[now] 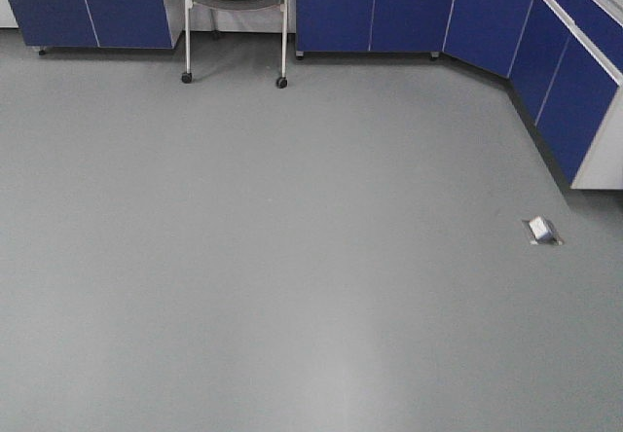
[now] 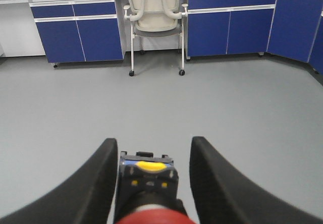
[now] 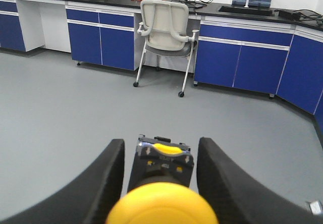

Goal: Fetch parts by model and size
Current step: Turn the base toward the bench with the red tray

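**Both switches sit in your jaws**

Your left gripper [image 2: 152, 141] looks closed on the red-capped switch [image 2: 149, 188]. Your right gripper [image 3: 161, 141] looks closed on the yellow-capped switch [image 3: 162, 196]. Each switch lies straight along the jaws, cap near the camera, base pointing out over the floor [image 1: 292, 257]. The worktop [image 3: 126, 1] is well away, behind the chair [image 3: 166, 27]. No labels can be read.

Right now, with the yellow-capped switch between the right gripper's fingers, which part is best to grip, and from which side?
Probably the block base of the yellow-capped switch: its flat, parallel sides suit the fingers, whereas the round cap could slip. Come from the cap end, as the right gripper is lined up, one finger per flank.
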